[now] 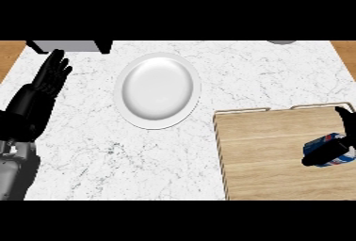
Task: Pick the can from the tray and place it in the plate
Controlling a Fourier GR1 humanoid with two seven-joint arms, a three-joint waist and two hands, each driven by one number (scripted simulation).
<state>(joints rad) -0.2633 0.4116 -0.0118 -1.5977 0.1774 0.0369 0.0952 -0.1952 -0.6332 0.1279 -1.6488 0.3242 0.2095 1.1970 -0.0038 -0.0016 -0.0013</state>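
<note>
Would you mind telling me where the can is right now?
In the head view the can is at the far right, over the wooden tray, with the right hand curled round it, well right of the white plate.

Plate [159,90] lies on the counter [90,150], left of centre, nothing on it. Tray [271,155] sits on the counter to the plate's right and nearer the robot, just apart from it. Can [327,150] is over the tray's right side, with the right hand [345,124] around it. Left hand [52,75] rests left of the plate.
</note>
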